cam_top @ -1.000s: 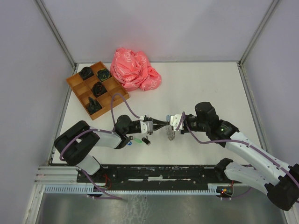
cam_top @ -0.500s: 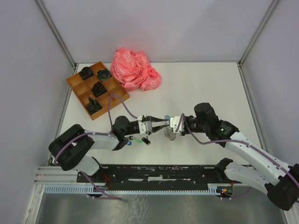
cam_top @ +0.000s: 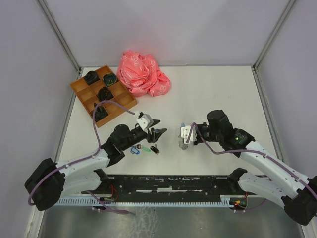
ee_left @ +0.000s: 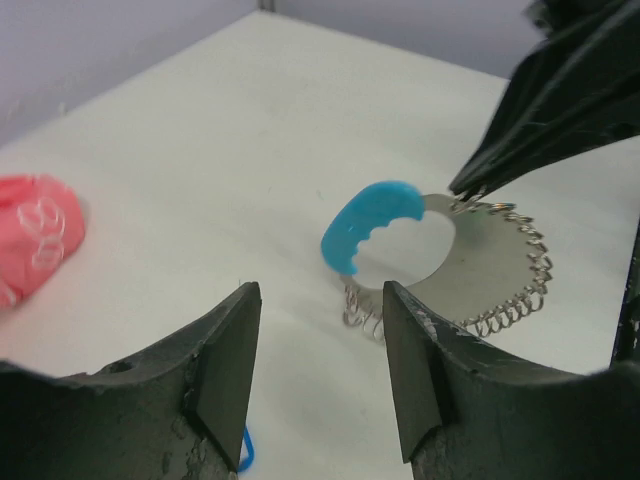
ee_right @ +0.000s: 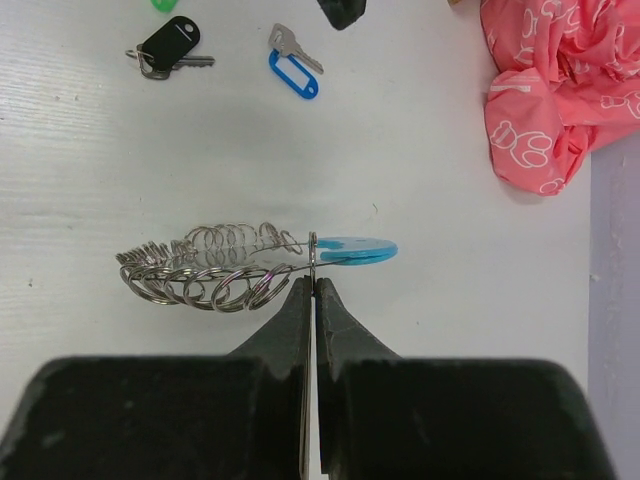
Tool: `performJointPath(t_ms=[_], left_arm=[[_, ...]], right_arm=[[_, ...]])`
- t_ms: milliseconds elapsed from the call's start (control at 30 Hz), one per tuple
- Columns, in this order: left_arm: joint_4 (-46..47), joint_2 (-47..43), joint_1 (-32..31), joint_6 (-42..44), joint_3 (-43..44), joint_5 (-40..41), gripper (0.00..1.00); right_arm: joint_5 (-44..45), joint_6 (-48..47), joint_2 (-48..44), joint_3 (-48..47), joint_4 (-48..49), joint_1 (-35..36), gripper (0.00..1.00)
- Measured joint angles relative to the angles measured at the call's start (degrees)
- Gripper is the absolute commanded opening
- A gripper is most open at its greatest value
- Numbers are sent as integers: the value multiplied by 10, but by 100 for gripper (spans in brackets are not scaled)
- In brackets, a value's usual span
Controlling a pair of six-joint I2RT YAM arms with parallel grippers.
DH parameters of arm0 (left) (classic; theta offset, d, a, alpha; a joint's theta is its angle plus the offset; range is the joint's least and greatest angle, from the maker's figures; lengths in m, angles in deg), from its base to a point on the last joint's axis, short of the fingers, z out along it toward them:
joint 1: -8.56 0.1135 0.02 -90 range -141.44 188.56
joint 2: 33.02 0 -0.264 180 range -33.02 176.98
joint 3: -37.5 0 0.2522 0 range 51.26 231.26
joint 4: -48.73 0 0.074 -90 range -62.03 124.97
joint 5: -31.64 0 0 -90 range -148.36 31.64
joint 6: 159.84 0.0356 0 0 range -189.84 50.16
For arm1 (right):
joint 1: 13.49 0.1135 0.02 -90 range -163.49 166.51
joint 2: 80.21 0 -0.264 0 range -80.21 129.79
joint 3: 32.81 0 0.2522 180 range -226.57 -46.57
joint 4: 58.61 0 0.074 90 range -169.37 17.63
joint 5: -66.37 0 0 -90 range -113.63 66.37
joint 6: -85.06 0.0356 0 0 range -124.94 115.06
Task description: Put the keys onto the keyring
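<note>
Leftmost, the tray (cam_top: 79, 88) sits at the table's (cam_top: 218, 94) far-left corner, well apart from the work.

Keys (cam_top: 147, 148): loose on the table near its front edge, in a short row with blue, green and black tags. The right wrist view shows the black tag (ee_right: 168, 42) lying flat with its key beside it. None is on the keyring, as far as the views show.

Left claw (cam_top: 159, 128): raised just beyond the keys, aimed across at the keyring. Jaws spread wide, nothing between them, touching nothing. Judgement: it is free to go down for a key while the other arm presents the ring.

Keyring (ee_left: 440, 260): between the two claws, stood on edge, blue segment (ee_left: 372, 222) turned toward the back of the table and the coil of small rings hanging low. Whether the coil rests on the table I cannot tell.

Right claw (ee_right: 313, 285): fingers pressed together on the ring's thin metal edge, right beside the blue segment — a firm pinch. Judgement: this edge-on hold steadies the ring and keeps it reachable for threading — no key is started yet.
</note>
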Motion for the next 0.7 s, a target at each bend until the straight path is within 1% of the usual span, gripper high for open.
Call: performJointPath(t_ms=[100,200,300,367,433,533,700], left_arm=[[-122,-31,0,-66,20,89,65],[-264,-35,2,-136,61,157,66],[-378,-29,3,-194,96,197,64],[-437,-21,4,-232,110,214,64],[-487,-10,4,-271,118,224,63],[-537,9,5,-317,121,224,62],[-608,54,9,-346,145,246,61]], right_arm=[[3,-3,-2,0,-1,0,1],[4,-5,-2,0,-1,0,1],[4,-5,-3,0,-1,0,1],[4,-5,-3,0,-1,0,1],[4,-5,-3,0,-1,0,1],[4,-5,-5,0,-1,0,1],[3,-3,-6,0,0,0,1]])
